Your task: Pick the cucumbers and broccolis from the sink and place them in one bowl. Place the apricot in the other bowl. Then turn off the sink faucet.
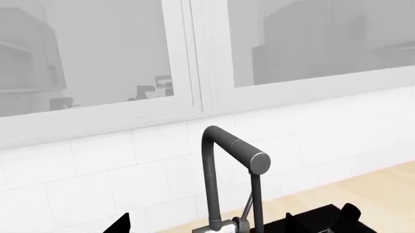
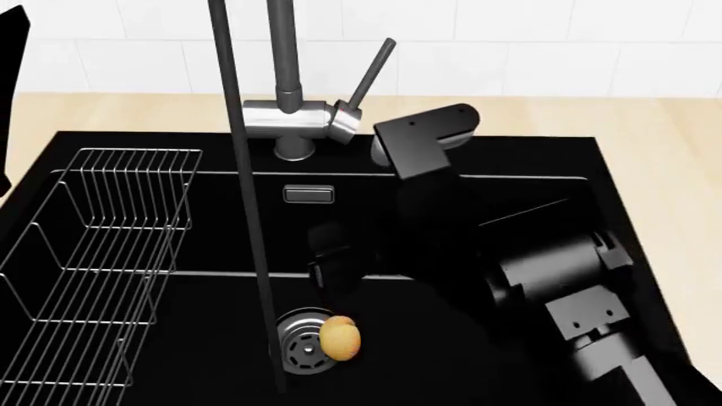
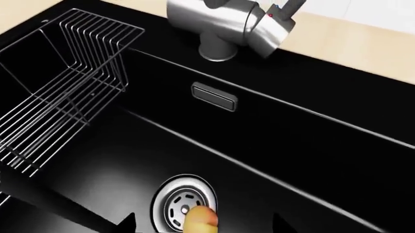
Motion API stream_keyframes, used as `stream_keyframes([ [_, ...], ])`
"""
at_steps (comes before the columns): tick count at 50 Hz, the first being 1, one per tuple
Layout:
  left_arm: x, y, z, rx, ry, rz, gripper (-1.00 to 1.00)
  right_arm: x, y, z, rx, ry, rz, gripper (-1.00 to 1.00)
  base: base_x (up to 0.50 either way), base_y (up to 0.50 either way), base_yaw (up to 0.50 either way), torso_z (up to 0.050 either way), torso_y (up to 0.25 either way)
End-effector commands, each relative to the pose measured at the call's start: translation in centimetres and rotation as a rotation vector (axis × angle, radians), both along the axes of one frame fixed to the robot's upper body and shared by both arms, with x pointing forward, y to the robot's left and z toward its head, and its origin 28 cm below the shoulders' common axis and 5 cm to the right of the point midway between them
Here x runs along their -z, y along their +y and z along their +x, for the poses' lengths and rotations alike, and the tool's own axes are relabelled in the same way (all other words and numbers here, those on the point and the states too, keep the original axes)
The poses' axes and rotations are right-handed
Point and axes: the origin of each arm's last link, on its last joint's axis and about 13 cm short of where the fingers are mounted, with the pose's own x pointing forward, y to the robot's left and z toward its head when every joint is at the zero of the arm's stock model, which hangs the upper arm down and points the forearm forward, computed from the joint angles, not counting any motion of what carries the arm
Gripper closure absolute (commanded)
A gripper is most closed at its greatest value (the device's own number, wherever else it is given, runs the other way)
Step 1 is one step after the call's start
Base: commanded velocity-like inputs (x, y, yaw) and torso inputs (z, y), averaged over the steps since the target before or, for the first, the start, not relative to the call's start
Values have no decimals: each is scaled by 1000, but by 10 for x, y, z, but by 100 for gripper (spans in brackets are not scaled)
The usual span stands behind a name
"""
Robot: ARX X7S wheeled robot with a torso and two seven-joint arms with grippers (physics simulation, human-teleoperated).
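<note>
The large matte black rectangular sink (image 2: 135, 355) is filling most of the head view, its basin lying below a pale wooden countertop (image 2: 631, 118) and a wall of white tiles (image 2: 542, 51). The right arm, a bulky black jointed limb (image 2: 542, 279), is reaching down into the basin from the right side, and its black right gripper (image 2: 338, 262) is hanging above the sink floor, a little toward the back wall from the drain; in the right wrist view only two dark finger tips are showing at the frame edge, apart from each other with the fruit between and beyond them, so the jaws are standing open and gripping nothing. A silver wire rack (image 2: 101, 245) is sitting along the left side of the basin. The sink faucet (image 2: 296, 114), with a brushed-steel cylindrical body and a tall dark grey neck, is standing on the back rim, and its thin slanted lever handle (image 2: 373, 72) is tilting up toward the right. The left gripper (image 1: 233, 225) is pointing at the faucet neck in the left wrist view, its two dark finger tips spread wide apart and holding nothing. A steel overflow slot (image 2: 308, 194) is sitting in the back wall below the faucet. The round steel drain (image 2: 303, 340) is lying in the sink floor, and the small yellow-orange apricot (image 2: 341, 337) is resting against its right edge.
</note>
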Motion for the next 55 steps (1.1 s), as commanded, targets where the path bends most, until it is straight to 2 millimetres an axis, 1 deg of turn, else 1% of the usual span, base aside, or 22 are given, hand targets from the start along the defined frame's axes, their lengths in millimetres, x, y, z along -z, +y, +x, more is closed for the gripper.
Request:
stream_keyframes([
  [1,-6,-2,3,34,-20,-10,-100,9,14,18,-29,-2,9,-100,0,0,0,0,0],
  [4,-7,-2,2,34,-21,-10,-100,10,16,21,-30,2,7,-100,0,0,0,0,0],
  [11,-6,-1,3,32,-19,-11,-100,32,20,22,-43,40,-10,-100,0,0,0,0,0],
  [14,-5,-1,3,32,-18,-10,-100,36,20,23,-42,47,-13,-100,0,0,0,0,0],
  [19,-4,-1,2,31,-21,-2,-100,35,21,24,-38,44,-19,-100,0,0,0,0,0],
  [23,-5,-1,2,31,-31,14,-100,27,21,26,-46,25,-31,-100,0,0,0,0,0],
  [27,-4,-1,3,32,-30,10,-100,35,21,24,-43,40,-33,-100,0,0,0,18,-185],
  [34,-4,-3,2,37,-27,10,-100,39,21,22,-42,52,-31,-100,0,0,0,19,-227],
  [44,-8,-2,0,41,-37,8,-100,32,25,24,-60,28,-56,-100,0,0,0,19,-225],
  [52,-9,-4,-1,51,-39,0,-100,25,28,25,-70,14,-101,-100,0,0,0,2,-10],
  [55,-8,-4,-1,53,-37,2,-100,22,32,24,-85,9,-109,-100,0,0,0,0,0],
])
